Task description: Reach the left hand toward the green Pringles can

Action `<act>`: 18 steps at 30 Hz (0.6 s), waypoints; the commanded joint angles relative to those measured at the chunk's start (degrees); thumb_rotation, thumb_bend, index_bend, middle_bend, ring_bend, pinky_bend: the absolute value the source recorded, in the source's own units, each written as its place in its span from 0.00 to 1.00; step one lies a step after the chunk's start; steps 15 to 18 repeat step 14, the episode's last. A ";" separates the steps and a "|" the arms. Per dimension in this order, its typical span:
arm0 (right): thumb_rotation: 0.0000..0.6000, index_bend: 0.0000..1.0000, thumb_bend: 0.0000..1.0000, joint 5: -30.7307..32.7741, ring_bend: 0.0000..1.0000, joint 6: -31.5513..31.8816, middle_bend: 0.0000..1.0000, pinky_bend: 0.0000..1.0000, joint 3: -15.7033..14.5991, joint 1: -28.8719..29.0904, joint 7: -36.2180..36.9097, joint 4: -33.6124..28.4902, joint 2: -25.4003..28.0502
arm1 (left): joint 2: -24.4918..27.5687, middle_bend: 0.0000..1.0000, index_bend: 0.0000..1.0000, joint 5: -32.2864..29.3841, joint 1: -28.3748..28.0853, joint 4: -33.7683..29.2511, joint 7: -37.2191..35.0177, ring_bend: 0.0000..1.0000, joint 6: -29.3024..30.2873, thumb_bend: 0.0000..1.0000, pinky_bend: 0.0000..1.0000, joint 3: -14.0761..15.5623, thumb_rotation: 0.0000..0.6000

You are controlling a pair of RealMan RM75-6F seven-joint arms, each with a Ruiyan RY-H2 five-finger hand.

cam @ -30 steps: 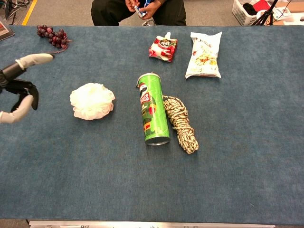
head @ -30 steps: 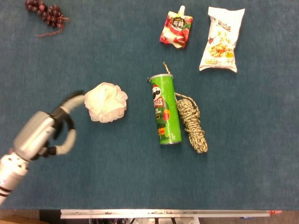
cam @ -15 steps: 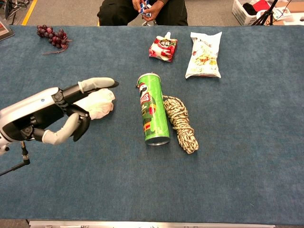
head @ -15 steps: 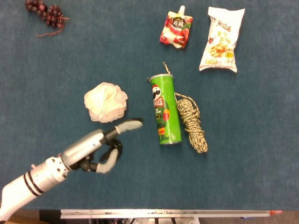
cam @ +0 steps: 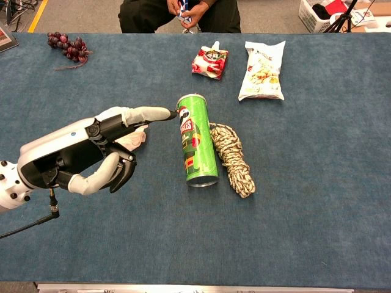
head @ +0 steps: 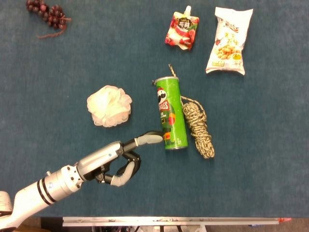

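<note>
The green Pringles can [head: 170,113] [cam: 197,140] lies on its side on the blue table cloth, with its metal bottom toward me. My left hand [head: 120,158] [cam: 91,155] comes in from the lower left and hovers above the cloth. One finger is stretched out, its tip [head: 155,139] high above the table near the can's left side; it does not touch the can. The other fingers curl underneath with a gap between them, and the hand holds nothing. My right hand shows in neither view.
A white bath pouf [head: 109,105] lies left of the can, partly behind my hand in the chest view. A coiled rope [head: 198,126] lies against the can's right side. A red pouch [head: 182,31], a snack bag [head: 229,41] and grapes [head: 47,13] lie further back.
My left hand has swept right, from left of the pouf past its near side, until the outstretched finger was high above the table, near the can. The can and the other things have not moved.
</note>
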 commanded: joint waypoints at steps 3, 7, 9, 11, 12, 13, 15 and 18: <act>1.00 0.32 0.90 0.11 0.32 -0.06 0.35 0.63 0.05 -0.03 -0.20 -0.12 0.06 | -0.91 0.02 0.06 -1.36 -0.04 0.44 -0.13 0.68 1.12 0.77 0.82 -0.27 1.00; 1.00 0.32 0.90 0.20 0.32 -0.23 0.35 0.63 0.06 -0.02 -0.41 -0.26 0.12 | -1.15 0.02 0.06 -1.73 -0.14 0.79 -0.92 0.68 2.34 0.77 0.82 -0.20 1.00; 1.00 0.32 0.90 0.18 0.32 -0.29 0.35 0.63 0.08 0.03 -0.54 -0.39 0.17 | -1.24 0.02 0.06 -1.83 -0.21 1.01 -1.33 0.68 2.94 0.77 0.82 -0.12 1.00; 1.00 0.32 0.90 0.15 0.32 -0.31 0.35 0.63 0.12 0.07 -0.65 -0.50 0.23 | -1.25 0.03 0.06 -1.81 -0.32 1.21 -1.73 0.68 3.32 0.77 0.82 0.13 1.00; 1.00 0.32 0.90 0.14 0.32 -0.30 0.35 0.63 0.16 0.09 -0.69 -0.54 0.24 | -1.24 0.03 0.06 -1.79 -0.40 1.33 -1.74 0.68 3.34 0.77 0.82 0.26 1.00; 1.00 0.32 0.90 0.15 0.32 -0.31 0.35 0.63 0.18 0.11 -0.74 -0.57 0.25 | -1.20 0.03 0.06 -1.76 -0.48 1.33 -1.98 0.68 3.47 0.77 0.82 0.40 1.00; 1.00 0.32 0.90 0.15 0.32 -0.35 0.35 0.63 0.19 0.13 -0.78 -0.62 0.26 | -1.16 0.03 0.06 -1.66 -0.55 1.35 -2.43 0.68 3.83 0.77 0.82 0.54 1.00; 1.00 0.32 0.90 0.15 0.32 -0.35 0.35 0.63 0.19 0.13 -0.78 -0.62 0.26 | -1.16 0.03 0.06 -1.66 -0.55 1.35 -2.43 0.68 3.83 0.77 0.82 0.54 1.00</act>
